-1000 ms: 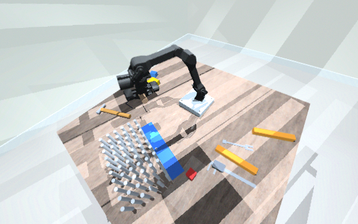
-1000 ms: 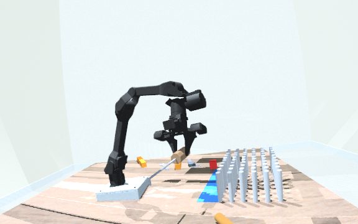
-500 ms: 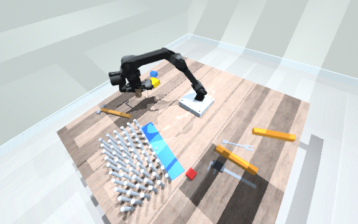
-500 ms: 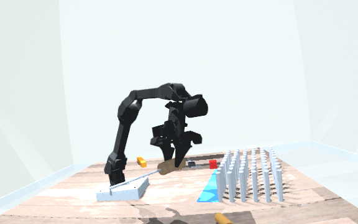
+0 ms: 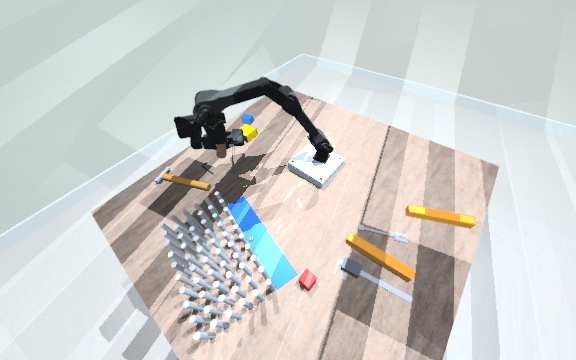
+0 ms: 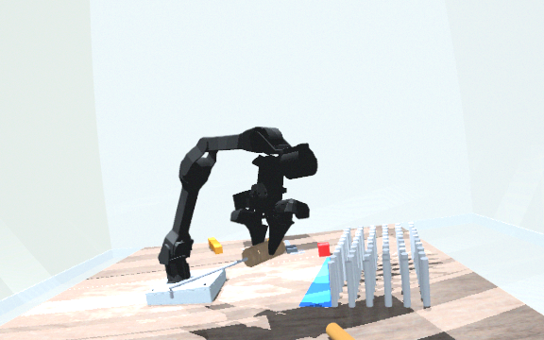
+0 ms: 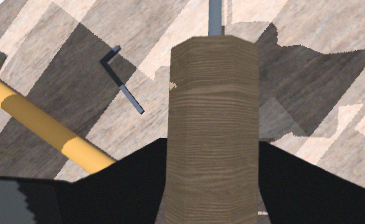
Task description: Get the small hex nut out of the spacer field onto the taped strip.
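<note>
My gripper [image 5: 221,146] [image 6: 266,246] [image 7: 211,149] is shut on the wooden handle of the hook tool [image 5: 222,150] [image 6: 253,256] [image 7: 213,90]. It holds the tool above the table, beyond the far end of the spacer field. The thin shaft slants down toward the base's side in the exterior view, with a small bent tip. The hex nut [image 5: 251,239] lies on the blue taped strip [image 5: 282,274] [image 6: 318,292], near its spacer-side edge. The metal spacers [image 5: 203,335] [image 6: 387,274] stand upright in rows beside the strip. The tool is clear of nut and spacers.
A hammer [image 5: 185,181] [image 6: 339,331] [image 7: 38,117] and a hex key [image 5: 207,168] [image 7: 114,75] lie near the arm. Yellow [image 5: 249,132] and blue [image 5: 247,118] blocks lie behind it. A red block [image 5: 308,279] [image 6: 323,249] lies by the strip. Orange bars [image 5: 440,216] [image 5: 380,256] lie right.
</note>
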